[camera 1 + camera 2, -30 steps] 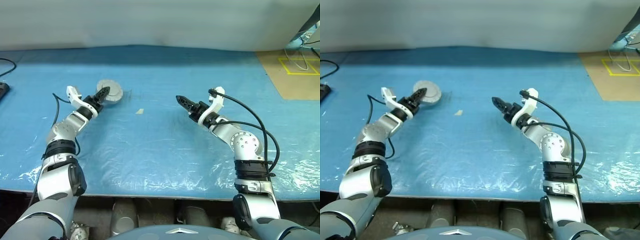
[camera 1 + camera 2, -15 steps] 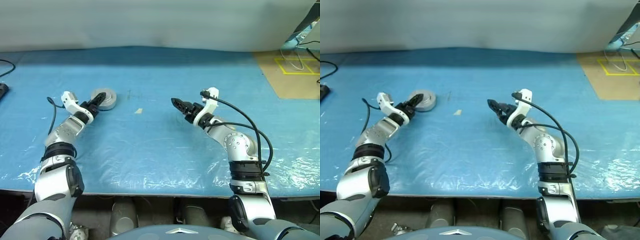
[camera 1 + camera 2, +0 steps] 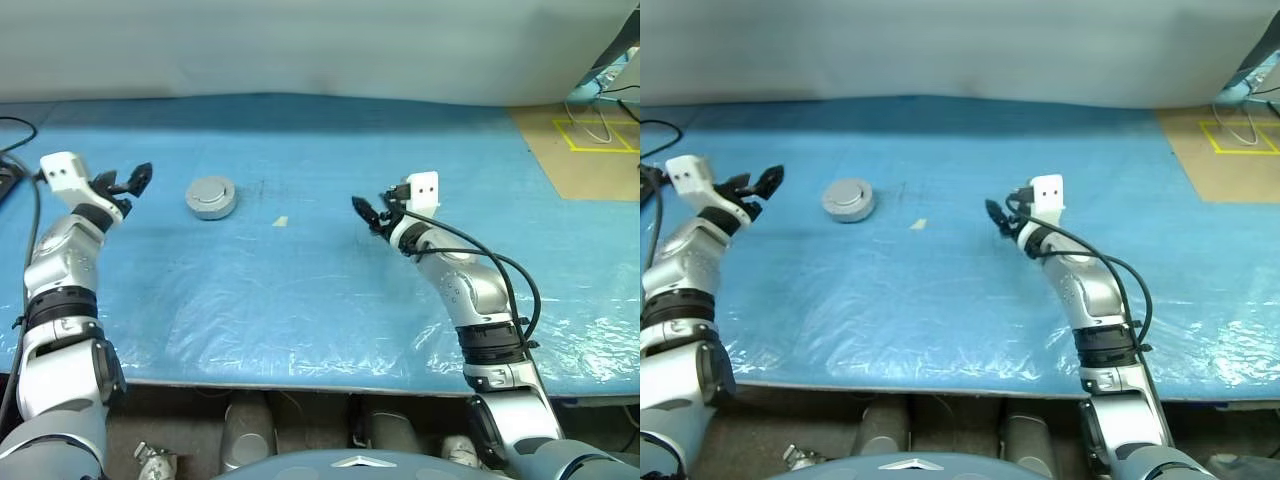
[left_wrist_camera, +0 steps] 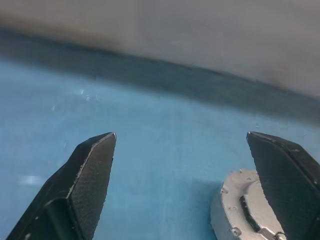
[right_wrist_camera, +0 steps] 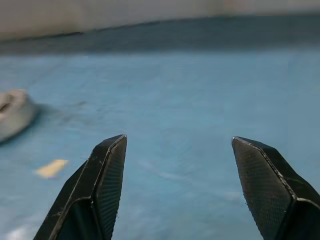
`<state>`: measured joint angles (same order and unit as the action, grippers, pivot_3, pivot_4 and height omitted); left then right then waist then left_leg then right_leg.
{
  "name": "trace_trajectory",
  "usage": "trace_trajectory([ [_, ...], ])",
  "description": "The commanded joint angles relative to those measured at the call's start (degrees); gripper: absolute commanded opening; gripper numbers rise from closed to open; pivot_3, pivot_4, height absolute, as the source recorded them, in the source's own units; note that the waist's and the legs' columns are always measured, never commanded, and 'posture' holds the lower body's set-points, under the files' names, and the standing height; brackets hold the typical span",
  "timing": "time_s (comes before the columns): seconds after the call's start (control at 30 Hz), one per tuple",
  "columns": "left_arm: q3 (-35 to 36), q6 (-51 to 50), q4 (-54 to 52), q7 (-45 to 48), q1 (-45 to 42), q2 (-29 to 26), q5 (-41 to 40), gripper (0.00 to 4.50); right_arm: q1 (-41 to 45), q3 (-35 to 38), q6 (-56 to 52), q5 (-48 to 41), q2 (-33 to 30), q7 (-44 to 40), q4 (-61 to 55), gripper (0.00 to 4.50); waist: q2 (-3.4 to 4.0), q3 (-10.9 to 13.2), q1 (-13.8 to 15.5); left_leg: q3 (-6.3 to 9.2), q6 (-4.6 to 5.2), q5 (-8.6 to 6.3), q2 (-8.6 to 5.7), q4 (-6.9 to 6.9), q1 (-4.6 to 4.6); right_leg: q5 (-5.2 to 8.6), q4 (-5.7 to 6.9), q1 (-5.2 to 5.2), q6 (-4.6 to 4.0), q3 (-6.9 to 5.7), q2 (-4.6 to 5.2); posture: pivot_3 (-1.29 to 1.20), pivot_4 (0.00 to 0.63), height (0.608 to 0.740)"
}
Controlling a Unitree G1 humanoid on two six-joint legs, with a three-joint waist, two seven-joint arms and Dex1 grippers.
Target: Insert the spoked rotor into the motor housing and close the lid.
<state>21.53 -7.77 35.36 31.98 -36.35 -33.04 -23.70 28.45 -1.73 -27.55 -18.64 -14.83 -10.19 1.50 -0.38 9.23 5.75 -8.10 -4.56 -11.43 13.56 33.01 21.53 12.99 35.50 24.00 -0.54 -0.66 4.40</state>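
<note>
Motor housing assembly: right gripper (image 3: 366, 212) farther away, jaws apart, empty, idle | left gripper (image 3: 128, 182) jaws wide, empty, apart from part | lid (image 3: 210, 194) seated on motor housing, farther back on blue sheet (image 3: 320, 300), apparently released as finished.

The left claw (image 4: 180, 185) is spreading wide, holding nothing. The lid (image 4: 240, 212) is lying on the blue desk (image 4: 150, 130), beside one fingertip (image 4: 285, 170).

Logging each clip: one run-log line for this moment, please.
left gripper: open, empty, off table | right gripper: open, empty | lid: on housing, on blue table
</note>
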Motion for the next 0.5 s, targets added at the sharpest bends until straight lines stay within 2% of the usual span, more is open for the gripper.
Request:
trace_trajectory([
  [0.03, -5.36, 1.74, -15.43, -1.62, 3.63, 4.46, 2.44, 4.37, 1.3, -2.45, 6.18, 10.23, -0.27, 5.7, -2.1, 3.52, 0.0, 0.0, -0.15, 0.0, 0.0, 0.0, 0.0, 0.0, -0.01, 0.0, 0.01, 0.0, 0.0, 0.02, -0.01, 0.0, 0.15, 0.74],
  [0.17, -9.47, 1.76, -26.18, -7.04, 8.79, 9.87, 6.37, 4.37, -0.41, -2.42, 8.33, 16.28, 0.72, 10.56, -3.51, 3.52, 0.0, 0.0, -0.85, -0.03, 0.0, 0.0, 0.01, 0.0, -0.03, 0.0, 0.01, 0.02, 0.0, 0.12, -0.09, 0.0, 0.15, 0.74],
  [0.27, -10.79, 1.62, -32.27, -13.04, 13.1, 13.85, 9.27, 4.37, -5.13, -4.58, 11.82, 22.46, -1.4, 11.5, -5.88, 3.52, 0.0, 0.0, -1.36, -0.03, 0.0, 0.0, 0.03, -0.02, -0.02, 0.0, 0.01, 0.06, 0.0, 0.15, -0.14, 0.0, 0.15, 0.74],
  [0.4, -10.24, 1.16, -36.19, -19.69, 19.25, 17.05, 12.35, 4.37, -12.21, -3.97, 11.51, 23.9, -1.31, 10.91, -9.95, 3.52, 0.0, 0.0, -1.94, -0.04, 0.0, -0.01, 0.02, -0.03, -0.1, 0.0, 0.0, 0.05, 0.01, 0.21, -0.16, 0.0, 0.15, 0.74],
  [0.5, -11.72, -0.22, -40.03, -19.41, 25.28, 18.84, 11.66, 4.37, -16.86, -3.57, 11.29, 24.76, -1.07, 10.57, -12.64, 3.52, 0.0, 0.0, -2.03, -0.18, 0.0, -0.01, 0.01, -0.03, -0.23, 0.0, 0.0, 0.06, 0.03, 0.36, -0.16, 0.0, 0.15, 0.74],
])
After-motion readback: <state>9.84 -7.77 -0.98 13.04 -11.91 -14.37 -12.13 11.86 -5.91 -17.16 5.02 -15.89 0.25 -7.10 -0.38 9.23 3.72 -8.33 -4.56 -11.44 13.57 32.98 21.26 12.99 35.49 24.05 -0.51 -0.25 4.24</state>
